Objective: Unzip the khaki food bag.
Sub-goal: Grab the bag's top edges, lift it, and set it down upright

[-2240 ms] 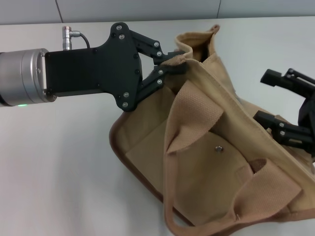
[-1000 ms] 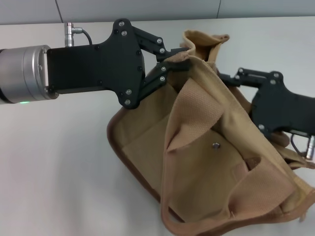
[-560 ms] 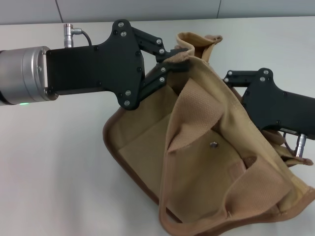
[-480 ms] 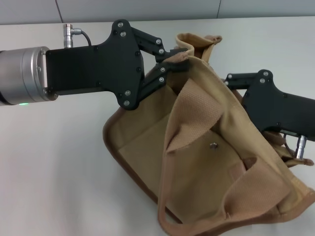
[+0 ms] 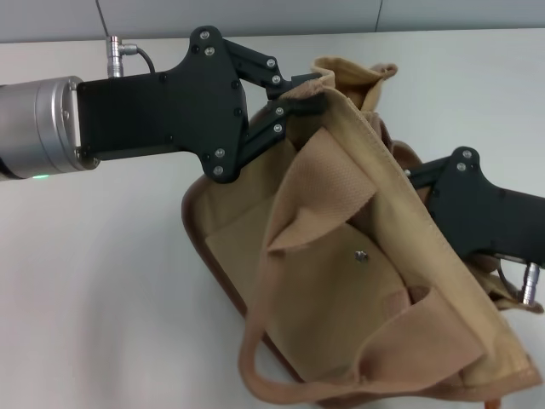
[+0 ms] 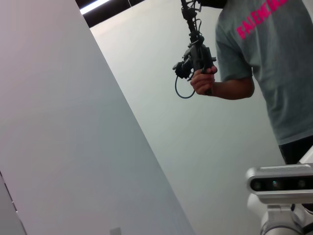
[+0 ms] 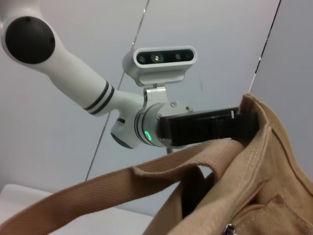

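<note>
Khaki food bag (image 5: 341,281) tilted on the white tabletop (image 5: 111,298), both arms at its upper edge.

Left gripper (image 5: 311,92) pinches the bag's top corner, fingers closed on the fabric. Right gripper (image 5: 409,175) sits behind the bag's far side; canvas hides its fingertips, fingers nearly shut and closing. One webbing handle (image 5: 328,183) flops over the front pocket with its snap (image 5: 361,255). Left wrist view: person (image 6: 264,63) holding a device.

Table (image 5: 102,281): plain white top, grey wall (image 5: 255,15) behind its far edge. Walls (image 6: 58,122): pale grey panels with thin dark seams (image 7: 117,93). Ceiling light strip (image 6: 95,6): lit. Person in grey T-shirt (image 6: 266,58), holding a handheld device (image 6: 193,56).
</note>
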Tool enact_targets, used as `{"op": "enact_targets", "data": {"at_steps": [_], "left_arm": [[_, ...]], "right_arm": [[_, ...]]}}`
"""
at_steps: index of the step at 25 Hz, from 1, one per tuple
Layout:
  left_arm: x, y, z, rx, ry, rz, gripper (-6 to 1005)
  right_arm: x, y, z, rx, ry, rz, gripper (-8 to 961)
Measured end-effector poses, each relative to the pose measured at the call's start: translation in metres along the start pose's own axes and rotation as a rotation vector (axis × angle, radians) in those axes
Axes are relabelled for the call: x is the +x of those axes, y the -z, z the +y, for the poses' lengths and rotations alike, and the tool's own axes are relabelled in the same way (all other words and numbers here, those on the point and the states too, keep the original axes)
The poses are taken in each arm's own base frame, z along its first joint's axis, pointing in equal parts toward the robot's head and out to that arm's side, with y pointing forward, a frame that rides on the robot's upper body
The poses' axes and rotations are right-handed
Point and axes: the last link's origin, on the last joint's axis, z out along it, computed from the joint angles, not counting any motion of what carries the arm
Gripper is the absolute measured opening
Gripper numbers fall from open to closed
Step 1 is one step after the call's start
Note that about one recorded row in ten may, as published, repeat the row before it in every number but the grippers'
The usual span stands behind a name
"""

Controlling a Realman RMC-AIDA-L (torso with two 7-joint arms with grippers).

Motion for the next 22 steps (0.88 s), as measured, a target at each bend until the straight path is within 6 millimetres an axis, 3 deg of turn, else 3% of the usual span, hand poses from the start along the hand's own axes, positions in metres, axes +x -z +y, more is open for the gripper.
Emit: {"op": "enact_targets", "data": {"at_steps": [4, 5, 9, 10, 11, 14, 15, 22], "left_arm": [[-0.001, 0.0, -0.001, 0.006, 0.001, -0.003, 92], [-0.001, 0.0, -0.001, 0.01, 0.002, -0.006, 93], [-0.003, -0.001, -0.003, 0.019, 0.006, -0.009, 98], [-0.004, -0.002, -0.004, 0.024, 0.008, -0.013, 99], [-0.004, -0.002, -0.004, 0.024, 0.008, -0.013, 100], [-0.004, -0.003, -0.005, 0.028, 0.007, -0.017, 103], [-0.005, -0.003, -0.005, 0.031, 0.006, -0.02, 104], [-0.005, -0.005, -0.007, 0.03, 0.002, -0.022, 112]], "right_arm": [[0.0, 0.007, 0.005, 0.006, -0.012, -0.006, 27], [-0.001, 0.017, 0.009, 0.022, -0.022, -0.011, 5], [-0.001, 0.038, 0.017, 0.064, -0.046, -0.016, 16], [-0.001, 0.056, 0.025, 0.103, -0.071, -0.019, 19], [-0.001, 0.056, 0.025, 0.103, -0.071, -0.019, 22], [-0.002, 0.084, 0.041, 0.157, -0.122, -0.029, 31], [0.0, 0.103, 0.056, 0.194, -0.17, -0.015, 34], [0.007, 0.131, 0.083, 0.262, -0.277, 0.023, 54]]}}
